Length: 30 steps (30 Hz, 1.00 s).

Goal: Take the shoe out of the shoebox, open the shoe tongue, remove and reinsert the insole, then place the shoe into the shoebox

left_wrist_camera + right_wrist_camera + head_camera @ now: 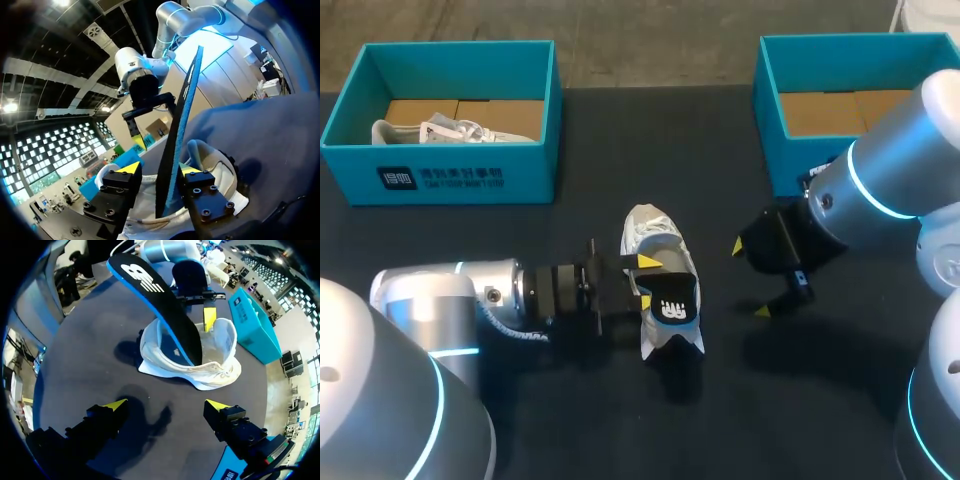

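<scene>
A white shoe (655,235) lies on the black table (570,420) between my two arms. A black insole with a blue edge (672,302) stands up out of its opening, one end still inside. My left gripper (642,280) sits at the shoe, open, with the insole (182,125) upright between its fingers; one finger is clearly apart from it. In the right wrist view the shoe (215,370) and the insole (155,295) lie ahead of my right gripper (167,404). This gripper (750,280) hovers wide open and empty to the right of the shoe.
A teal shoebox (470,175) at the back left holds another white shoe (450,130). A second teal shoebox (790,140) stands at the back right, behind my right arm, showing only a cardboard floor.
</scene>
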Motion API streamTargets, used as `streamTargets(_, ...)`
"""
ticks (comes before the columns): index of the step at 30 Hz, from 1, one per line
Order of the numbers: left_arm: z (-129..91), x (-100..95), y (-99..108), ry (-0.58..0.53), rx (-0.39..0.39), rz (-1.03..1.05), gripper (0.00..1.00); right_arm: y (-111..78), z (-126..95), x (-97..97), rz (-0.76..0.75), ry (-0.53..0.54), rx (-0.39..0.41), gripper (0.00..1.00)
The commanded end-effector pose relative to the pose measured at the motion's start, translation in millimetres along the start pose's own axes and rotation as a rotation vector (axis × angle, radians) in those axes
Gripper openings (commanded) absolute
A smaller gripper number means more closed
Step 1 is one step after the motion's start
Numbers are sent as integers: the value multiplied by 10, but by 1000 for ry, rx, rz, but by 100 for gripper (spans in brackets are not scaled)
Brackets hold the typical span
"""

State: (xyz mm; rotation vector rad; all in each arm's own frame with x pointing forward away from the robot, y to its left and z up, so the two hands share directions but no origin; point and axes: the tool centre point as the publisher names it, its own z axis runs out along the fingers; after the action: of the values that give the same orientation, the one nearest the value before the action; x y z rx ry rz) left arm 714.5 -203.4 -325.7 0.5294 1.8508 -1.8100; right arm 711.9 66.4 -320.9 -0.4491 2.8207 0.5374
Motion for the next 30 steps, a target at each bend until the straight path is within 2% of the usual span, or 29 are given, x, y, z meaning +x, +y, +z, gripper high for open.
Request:
streamTargets(1,-16,9,-102,4,-1,7,43,5,5,8,1,-2,1,100)
streamTargets(3,-1,12,-127,10,6,8,40,5,5,8,1,-2,1,100)
streamTargets(6,19,26,-145,21,8,6,31,5,5,8,1,-2,1,100)
streamTargets(7,23,32,-146,22,9,6,19,5,5,8,1,-2,1,100)
streamTargets(8,26,38,-143,24,9,6,2,5,5,8,1,-2,1,100)
streamTargets(9,27,44,-136,26,9,4,0,5,5,8,1,-2,1,100)
streamTargets(30,-8,48,213,89,-66,-8,0,5,5,8,1,-2,1,100)
